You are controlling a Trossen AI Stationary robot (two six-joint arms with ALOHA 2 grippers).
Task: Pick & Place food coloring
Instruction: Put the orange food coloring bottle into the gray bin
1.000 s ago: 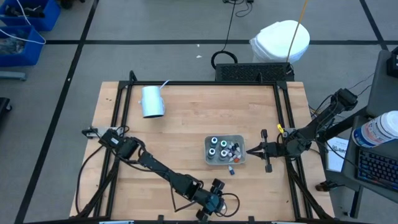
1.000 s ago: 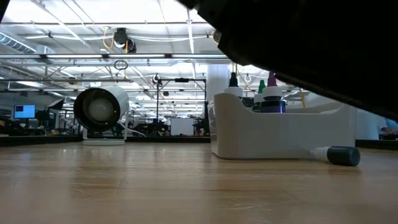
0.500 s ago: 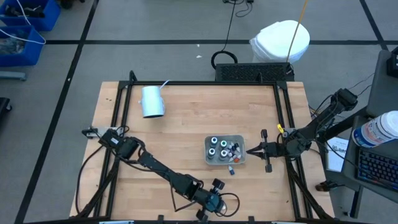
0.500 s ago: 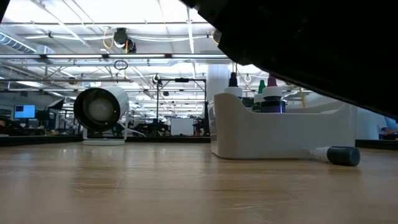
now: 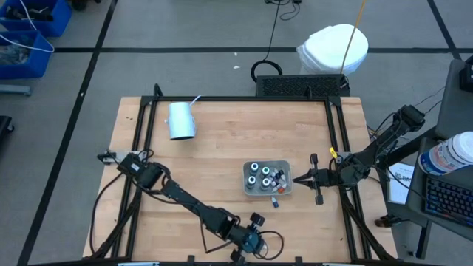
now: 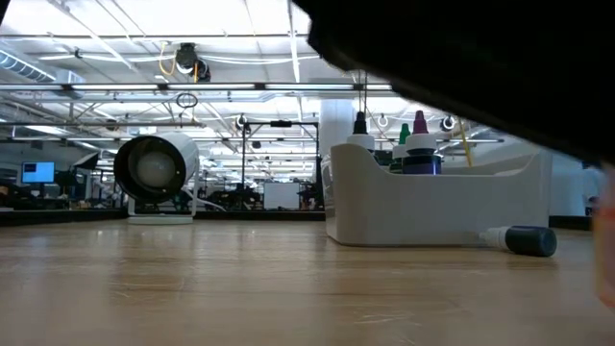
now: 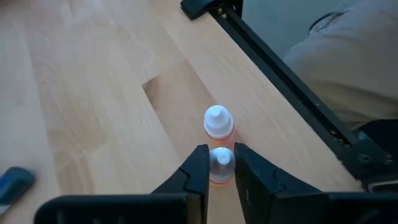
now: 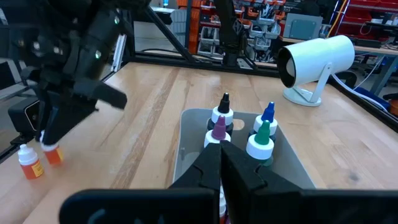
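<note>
My left gripper is at the table's near edge, shut on a small white-capped orange food coloring bottle. A second such bottle stands upright on the wood just beyond it. In the right wrist view the same pair shows as the held bottle and the standing one. More food coloring, dark jars with pale tops and pointed-cap bottles, stands in the grey tray. One dark bottle lies on its side before the tray. My right gripper waits, shut, at the tray's right side. My left gripper pinches the small orange bottle at its white cap between the two fingers. The fingers come from above, slanting down. The bottle stays upright with its orange body below the fingertips. Whether its base is on the table I cannot tell.
A white lamp stands on its base near the table's far left corner. A black metal frame rims the table, and its near rail runs close behind the two bottles. A small blue object lies on the wood nearby.
In the low view the left arm's dark bulk has drawn up, uncovering more of the tray. The tray, lamp and right arm have stayed put.
</note>
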